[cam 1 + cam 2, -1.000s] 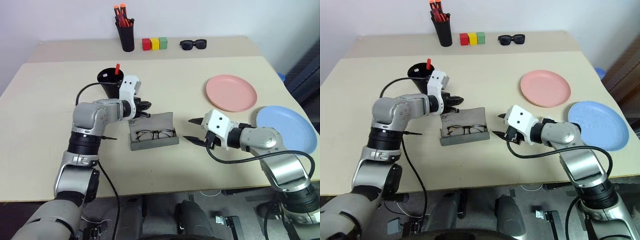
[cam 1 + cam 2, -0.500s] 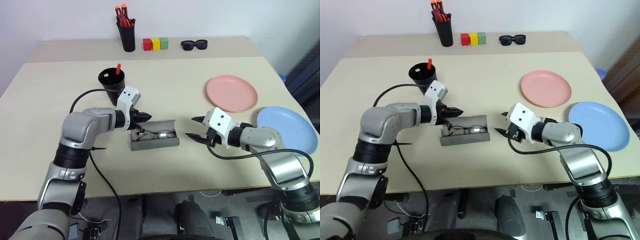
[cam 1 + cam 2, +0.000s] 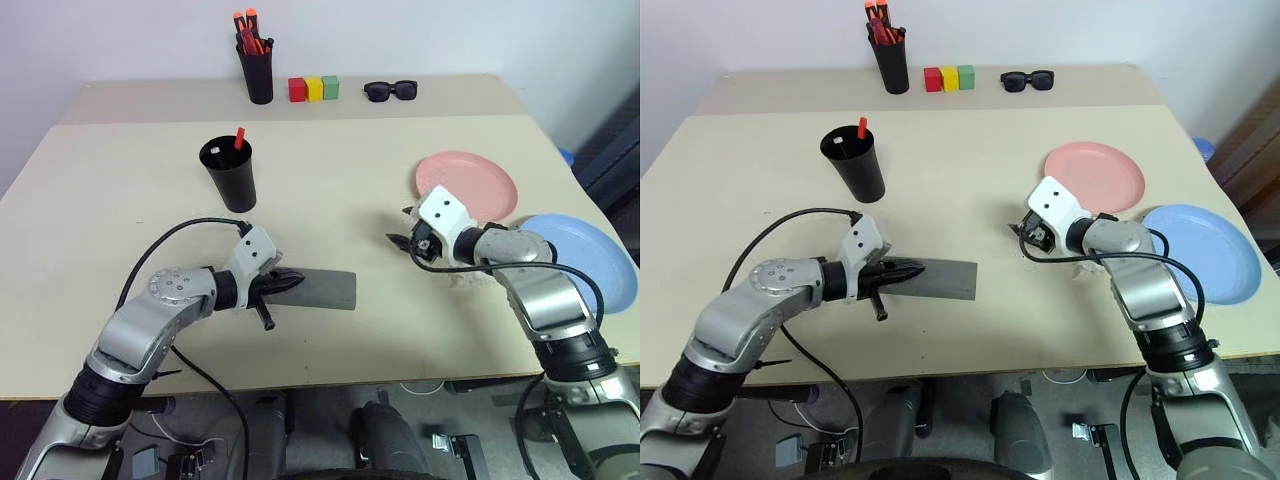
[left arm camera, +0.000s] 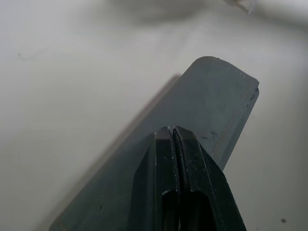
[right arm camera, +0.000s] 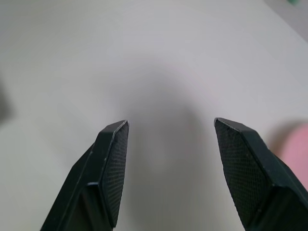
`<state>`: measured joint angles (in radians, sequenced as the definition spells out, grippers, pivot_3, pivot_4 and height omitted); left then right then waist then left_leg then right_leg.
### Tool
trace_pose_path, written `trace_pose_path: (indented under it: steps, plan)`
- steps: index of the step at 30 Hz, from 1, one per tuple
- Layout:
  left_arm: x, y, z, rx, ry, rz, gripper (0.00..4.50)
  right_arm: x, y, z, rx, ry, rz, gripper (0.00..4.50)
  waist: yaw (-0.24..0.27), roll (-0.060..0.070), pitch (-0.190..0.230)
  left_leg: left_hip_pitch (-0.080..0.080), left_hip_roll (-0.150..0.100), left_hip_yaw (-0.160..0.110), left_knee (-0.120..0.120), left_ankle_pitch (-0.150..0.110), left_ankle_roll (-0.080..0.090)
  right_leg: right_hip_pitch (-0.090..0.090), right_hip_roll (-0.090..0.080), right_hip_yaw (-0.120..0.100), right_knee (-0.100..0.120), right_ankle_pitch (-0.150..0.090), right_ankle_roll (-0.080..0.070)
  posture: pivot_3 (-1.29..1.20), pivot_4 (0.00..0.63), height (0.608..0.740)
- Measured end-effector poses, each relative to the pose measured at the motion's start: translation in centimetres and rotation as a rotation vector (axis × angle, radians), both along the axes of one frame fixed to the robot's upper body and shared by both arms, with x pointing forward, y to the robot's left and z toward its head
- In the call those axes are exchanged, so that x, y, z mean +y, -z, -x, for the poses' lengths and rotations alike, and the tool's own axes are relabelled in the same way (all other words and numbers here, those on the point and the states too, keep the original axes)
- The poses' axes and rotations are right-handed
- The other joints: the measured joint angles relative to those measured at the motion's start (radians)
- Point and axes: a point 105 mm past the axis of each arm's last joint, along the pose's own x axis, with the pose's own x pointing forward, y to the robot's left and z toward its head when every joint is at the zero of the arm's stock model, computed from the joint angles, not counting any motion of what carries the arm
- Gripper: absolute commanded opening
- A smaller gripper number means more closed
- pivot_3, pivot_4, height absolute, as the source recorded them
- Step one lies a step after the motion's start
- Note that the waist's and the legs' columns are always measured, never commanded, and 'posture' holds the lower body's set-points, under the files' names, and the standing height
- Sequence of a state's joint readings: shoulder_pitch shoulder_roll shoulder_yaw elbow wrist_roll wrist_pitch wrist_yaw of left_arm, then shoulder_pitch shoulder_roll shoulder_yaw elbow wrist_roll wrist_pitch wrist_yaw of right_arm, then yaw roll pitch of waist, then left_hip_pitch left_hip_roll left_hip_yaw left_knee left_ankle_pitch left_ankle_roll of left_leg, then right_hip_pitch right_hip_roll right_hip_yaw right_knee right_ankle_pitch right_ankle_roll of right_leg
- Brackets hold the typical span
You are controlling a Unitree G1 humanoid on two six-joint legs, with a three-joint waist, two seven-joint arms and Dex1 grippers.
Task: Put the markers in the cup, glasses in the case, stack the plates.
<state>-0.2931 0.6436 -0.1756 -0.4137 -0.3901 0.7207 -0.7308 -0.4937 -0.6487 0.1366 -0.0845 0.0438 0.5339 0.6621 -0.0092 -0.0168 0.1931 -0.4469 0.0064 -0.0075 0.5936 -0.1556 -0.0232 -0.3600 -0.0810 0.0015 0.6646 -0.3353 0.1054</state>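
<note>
Beige matte table (image 3: 120,200), smooth, with a second table butted along its far edge.

Case (image 3: 320,289): grey, flat, rectangular with one rounded end and stitched edge, lid down, lying near the front edge at about 6 o'clock of the table's middle. Glasses not visible. Left hand (image 3: 290,281) rests on top of the case's left end, fingers (image 4: 173,159) pressed together, gripping nothing.

Cup (image 3: 228,173): tapered matte black, upright at 11 o'clock from the case, well apart from it. A red marker (image 3: 238,137) stands out of its rim; a white tip shows inside in the right eye view.

Right hand (image 3: 404,234): fingers (image 5: 113,159) spread fairly wide, empty, over bare table at 3 o'clock from the case, just beside the near-left rim of the pink plate (image 3: 470,183). Blue plate (image 3: 590,260) lies at 4 o'clock of the pink one, close to the table's right edge; the plates' rims nearly meet, not stacked. Both are round and shallow.

Far table: straight black pen holder (image 3: 258,72) with orange-capped markers, three small blocks (image 3: 314,88) in red, yellow, green, black sunglasses (image 3: 390,90). All are well clear of the arms.

Open table between cup and pink plate, and between the case and the right hand.
</note>
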Motion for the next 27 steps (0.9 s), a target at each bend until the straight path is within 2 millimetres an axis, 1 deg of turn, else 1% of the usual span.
trace_pose_path:
  steps: [2,4,8,11,14,15,17,21,23,27]
  plan:
    - [0.0,0.1,0.1,-0.034,-0.003,0.014,0.02,-0.9,0.3,-0.7,0.001,0.048,0.012,2.86,-0.001,0.0,0.0,0.0,0.0,0.0,0.0,0.0,0.0,0.0,0.0,0.0,0.0,0.0,0.0,0.0,0.15,0.74]
    - [-0.2,-0.2,0.2,-0.077,-0.012,0.078,0.02,-1.7,0.1,-1.6,-0.023,0.092,0.04,2.86,-0.001,0.001,0.0,0.0,0.0,0.001,0.0,0.0,0.0,0.0,0.0,0.0,0.0,0.0,0.0,0.0,0.15,0.74]
    - [-0.5,-2.3,0.1,-0.197,-0.012,0.203,0.02,-2.8,-0.1,-2.8,-0.083,0.145,0.108,2.86,-0.001,0.001,0.0,0.0,0.0,0.001,0.0,0.0,0.0,0.0,0.001,0.0,0.0,0.0,0.001,0.0,0.15,0.74]
    - [-0.3,-3.6,0.4,-0.252,0.001,0.28,0.02,-4.4,0.8,-4.1,-0.116,0.216,0.228,2.86,-0.002,0.001,0.0,0.0,0.0,0.002,0.0,0.0,0.0,0.0,0.002,0.0,0.0,0.0,0.001,0.0,0.15,0.74]
    - [-0.4,-3.6,0.7,-0.26,0.015,0.298,0.02,-5.5,1.8,-4.8,-0.115,0.257,0.287,2.86,-0.002,0.001,0.0,0.0,0.0,0.002,0.0,0.0,0.0,0.0,0.003,0.0,0.0,0.0,0.001,0.0,0.15,0.74]
    - [-0.4,-3.6,0.8,-0.261,0.015,0.3,0.0,-5.6,2.0,-4.9,-0.114,0.264,0.289,2.61,-0.003,0.001,0.0,0.0,0.0,0.002,0.0,0.0,0.0,0.0,0.003,0.0,0.001,0.0,0.001,0.0,0.15,0.74]
    - [-0.5,-3.5,0.9,-0.26,0.021,0.304,0.0,-5.6,2.0,-5.2,-0.12,0.27,0.288,1.96,-0.004,0.001,0.0,0.0,0.0,0.002,0.0,0.0,0.0,0.0,0.003,0.0,0.001,0.0,0.001,0.0,0.15,0.74]
    - [-0.9,-3.8,1.5,-0.274,0.042,0.325,0.0,-5.6,2.1,-5.3,-0.125,0.272,0.296,0.04,-0.003,0.001,0.0,0.0,0.0,0.002,0.0,0.0,0.001,0.0,0.003,0.0,0.001,0.0,0.001,0.0,0.15,0.74]
    - [-0.9,-3.9,1.6,-0.277,0.046,0.335,0.0,-5.7,2.3,-5.3,-0.12,0.274,0.299,0.04,-0.002,0.001,0.0,0.0,0.0,0.002,0.0,0.0,0.001,0.0,0.004,0.0,0.001,0.0,0.001,0.0,0.15,0.74]
    - [-1.2,-3.6,1.8,-0.272,0.055,0.335,0.0,-5.5,1.8,-4.9,-0.145,0.255,0.312,0.04,0.0,0.001,0.0,0.001,0.0,0.002,0.0,0.0,0.001,0.0,0.003,0.0,0.001,0.0,0.001,0.0,0.15,0.74]
